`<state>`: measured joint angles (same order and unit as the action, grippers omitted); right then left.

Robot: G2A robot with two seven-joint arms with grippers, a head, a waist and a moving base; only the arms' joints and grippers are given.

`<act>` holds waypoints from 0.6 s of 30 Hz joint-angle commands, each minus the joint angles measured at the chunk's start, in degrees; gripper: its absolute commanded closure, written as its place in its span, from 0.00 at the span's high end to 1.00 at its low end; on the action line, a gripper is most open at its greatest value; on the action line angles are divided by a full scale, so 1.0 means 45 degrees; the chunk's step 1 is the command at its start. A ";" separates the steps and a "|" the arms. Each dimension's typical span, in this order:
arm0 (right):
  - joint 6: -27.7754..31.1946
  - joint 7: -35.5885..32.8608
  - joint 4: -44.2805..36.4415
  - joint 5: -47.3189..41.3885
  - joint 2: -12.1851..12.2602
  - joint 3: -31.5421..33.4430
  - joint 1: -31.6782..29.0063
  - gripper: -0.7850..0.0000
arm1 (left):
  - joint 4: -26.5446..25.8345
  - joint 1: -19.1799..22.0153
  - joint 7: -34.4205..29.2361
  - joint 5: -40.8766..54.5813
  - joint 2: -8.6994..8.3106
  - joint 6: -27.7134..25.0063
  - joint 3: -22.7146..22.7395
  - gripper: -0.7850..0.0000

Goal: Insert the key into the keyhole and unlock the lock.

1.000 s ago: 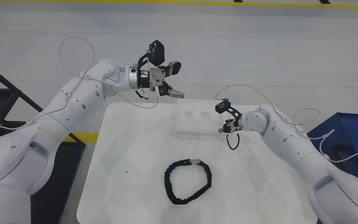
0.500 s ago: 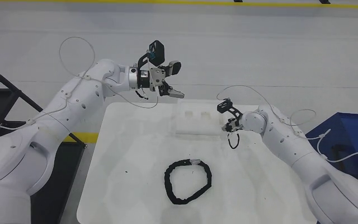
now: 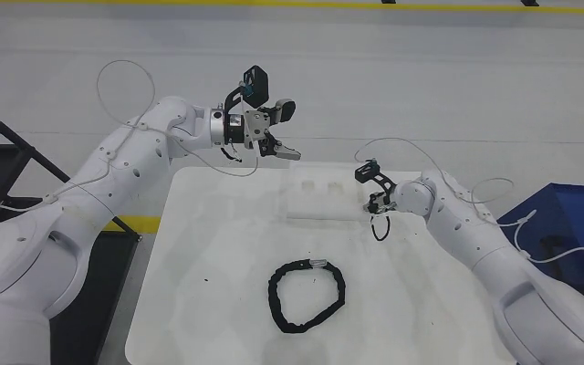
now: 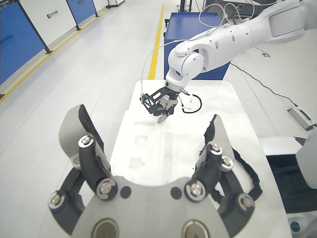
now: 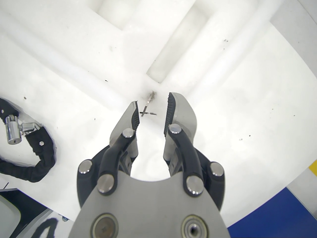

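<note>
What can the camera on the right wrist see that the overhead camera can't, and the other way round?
Right wrist view: the small key standing in the white foam block, with the right hand open on either side of it, and the metal cylinder of the chain lock. Top view: the chain lock's whole loop lying on the table, and the left hand held near the table's far corner. Both: the foam block, the chain lock and the right hand over the block.

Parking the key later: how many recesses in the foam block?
3, in a row on the foam block: a narrow slot by the right gripper, a square one mid-block, a notched one nearest the left gripper. More may be hidden.
</note>
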<state>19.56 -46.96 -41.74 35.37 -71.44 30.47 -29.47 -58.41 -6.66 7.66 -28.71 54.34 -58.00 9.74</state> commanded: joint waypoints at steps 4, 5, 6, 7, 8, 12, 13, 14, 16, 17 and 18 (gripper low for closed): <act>0.0052 -0.0006 0.0189 0.0017 -0.0128 0.0036 -0.0008 0.22 | 0.0000 0.0000 -0.0003 0.0002 0.0000 0.0000 0.0000 1.00; 0.0066 -0.0009 0.0234 0.0019 -0.0153 0.0046 -0.0009 0.22 | 0.0000 0.0000 -0.0003 0.0002 0.0000 0.0000 0.0000 1.00; 0.0086 -0.0007 0.0282 0.0029 -0.0175 0.0058 -0.0004 0.21 | 0.0000 0.0000 -0.0003 0.0002 0.0000 0.0000 0.0000 1.00; 0.0088 -0.0011 0.0338 0.0032 -0.0198 0.0072 -0.0002 0.20 | 0.0000 0.0000 -0.0003 0.0002 0.0000 0.0000 0.0000 1.00; 0.0105 -0.0012 0.0381 0.0041 -0.0220 0.0084 0.0006 0.18 | 0.0000 0.0000 -0.0003 0.0002 0.0000 0.0000 0.0000 1.00; 0.0153 0.0009 0.0561 0.0116 -0.0307 0.0120 0.0014 0.15 | 0.0000 0.0000 -0.0003 0.0002 0.0000 0.0000 0.0000 1.00; 0.0146 0.0010 0.0605 0.0125 -0.0330 0.0131 0.0017 0.13 | 0.0000 0.0000 -0.0003 0.0002 0.0000 0.0000 0.0000 1.00; 0.0150 0.0019 0.0639 0.0141 -0.0354 0.0138 0.0017 0.13 | 0.0000 0.0000 -0.0003 0.0002 0.0000 0.0000 0.0000 1.00; 0.0165 0.0035 0.0706 0.0190 -0.0401 0.0145 0.0016 0.10 | 0.0000 0.0000 -0.0003 0.0002 0.0000 0.0000 0.0000 1.00; 0.0161 0.0043 0.0743 0.0212 -0.0424 0.0150 0.0016 0.06 | 0.0000 0.0000 -0.0003 0.0002 0.0000 0.0000 0.0000 1.00; 0.0149 0.0056 0.0775 0.0228 -0.0449 0.0157 0.0016 0.04 | 0.0000 0.0000 -0.0003 0.0002 0.0000 0.0000 0.0000 1.00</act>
<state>20.29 -46.75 -38.37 36.34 -73.39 31.15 -29.39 -58.41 -6.66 7.66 -28.71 54.34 -58.00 9.74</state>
